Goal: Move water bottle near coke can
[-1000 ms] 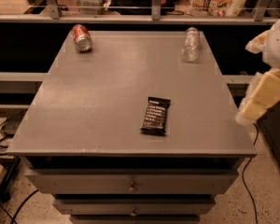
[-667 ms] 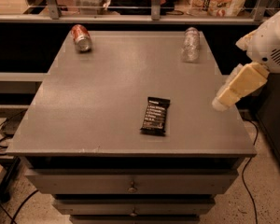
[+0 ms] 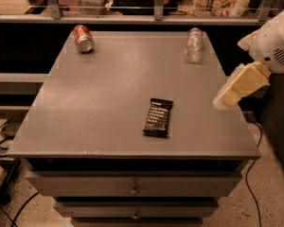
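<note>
The water bottle is small, clear and ribbed, and lies on its side at the far right of the grey table. The coke can is red with a silver end and lies on its side at the far left corner. The two are far apart across the back of the table. My gripper is cream-coloured and hangs from the white arm over the table's right edge. It is well in front of the bottle and to its right, and touches nothing.
A flat black snack bar wrapper lies near the table's front middle. A metal railing runs behind the table with bags and boxes beyond it. Drawers sit under the tabletop. Cables lie on the floor at left.
My gripper and arm have moved left and inward, from beyond the table's right side to over its right edge. The bottle, can and wrapper have not moved.
</note>
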Robot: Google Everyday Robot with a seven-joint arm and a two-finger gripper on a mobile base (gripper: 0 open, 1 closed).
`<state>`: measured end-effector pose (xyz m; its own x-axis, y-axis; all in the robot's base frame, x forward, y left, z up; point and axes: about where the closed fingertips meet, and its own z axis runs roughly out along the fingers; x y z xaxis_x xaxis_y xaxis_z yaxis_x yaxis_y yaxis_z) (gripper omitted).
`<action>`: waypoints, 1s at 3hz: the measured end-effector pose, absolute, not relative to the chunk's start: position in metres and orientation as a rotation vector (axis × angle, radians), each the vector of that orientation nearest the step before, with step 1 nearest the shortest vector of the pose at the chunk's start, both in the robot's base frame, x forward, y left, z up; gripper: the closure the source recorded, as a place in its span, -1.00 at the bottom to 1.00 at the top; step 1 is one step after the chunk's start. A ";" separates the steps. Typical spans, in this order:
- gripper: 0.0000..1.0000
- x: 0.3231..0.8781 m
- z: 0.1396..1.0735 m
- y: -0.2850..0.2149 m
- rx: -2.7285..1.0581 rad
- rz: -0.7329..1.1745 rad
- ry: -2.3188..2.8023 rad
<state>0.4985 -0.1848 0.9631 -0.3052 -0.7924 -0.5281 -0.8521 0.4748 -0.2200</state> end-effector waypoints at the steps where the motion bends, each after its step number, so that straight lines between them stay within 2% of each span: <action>1: -1.00 0.516 0.968 -0.179 -1.291 0.194 2.088; 3: -1.00 0.571 0.961 -0.177 -1.036 0.355 1.967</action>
<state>0.5712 -0.1766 0.9610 -0.2842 -0.5325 -0.7973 -0.7773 0.6148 -0.1335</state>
